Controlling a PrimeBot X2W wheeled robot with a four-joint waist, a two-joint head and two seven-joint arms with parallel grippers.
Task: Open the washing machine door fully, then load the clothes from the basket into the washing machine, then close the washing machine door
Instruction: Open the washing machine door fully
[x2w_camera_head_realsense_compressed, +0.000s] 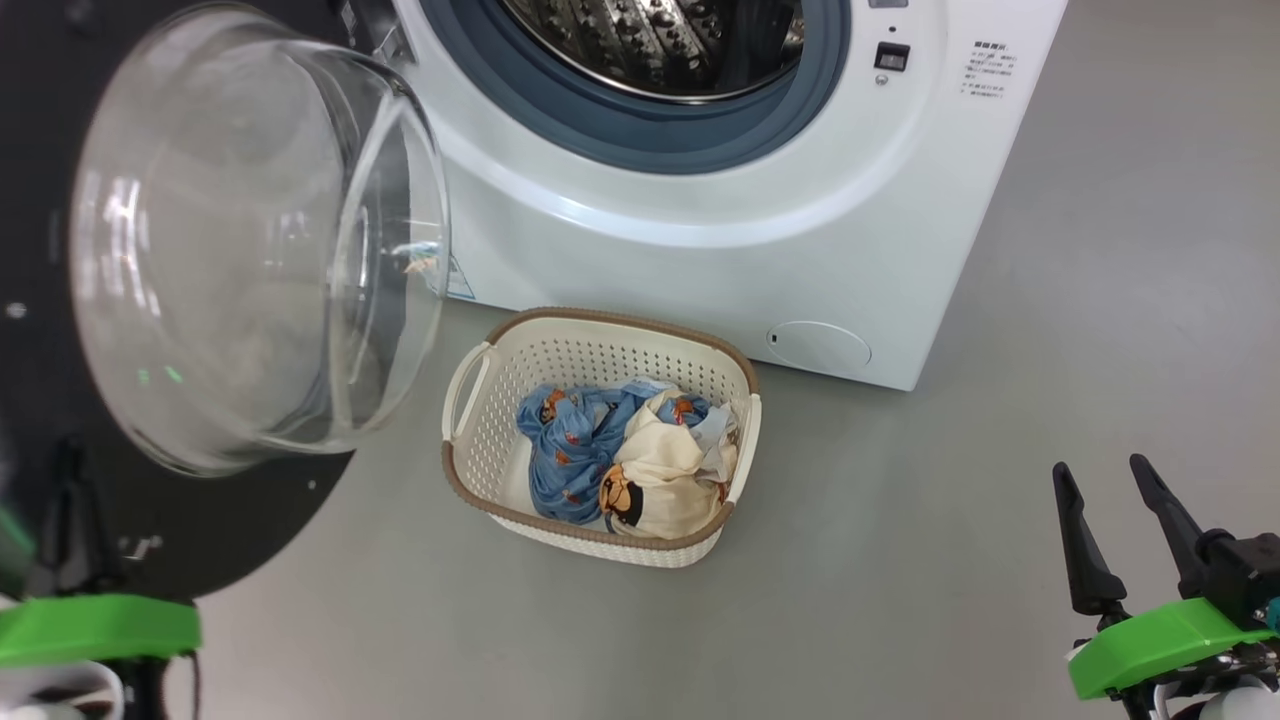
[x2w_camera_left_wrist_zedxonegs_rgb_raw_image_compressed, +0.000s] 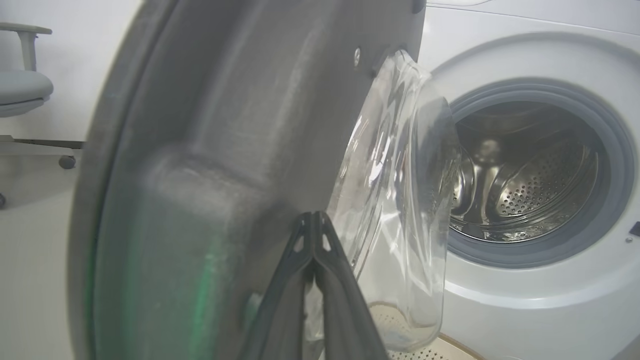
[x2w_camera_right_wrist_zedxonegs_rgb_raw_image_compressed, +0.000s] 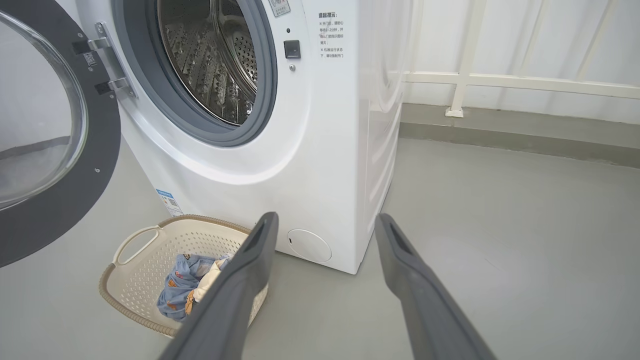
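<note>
1. Two garments, the clothes, lie bundled in the basket in the head view. It sits on the floor just in front of the washing machine. The washing machine door stands swung out to the left, leaving the machine's mouth uncovered. The right gripper hovers low at the right, well apart from the basket, with its fingers spread and empty.
2. In the left wrist view, the left gripper has its two fingers pressed together and holds nothing. Its tips are at the door's dark inner face, but I cannot tell whether they touch it. Beyond the door, the drum looks empty.
3. In the right wrist view, the spread fingers point at the machine's lower front. The basket is to their lower left with the clothes inside, and the door is hinged wide.
4. The step in hand looks like opening the door, and it seems nearly done. Loading has not begun. The next move calls for an open claw brought down over the bundle. It should pinch deep enough into the soft cloth to lift it over the basket's rim.
</note>
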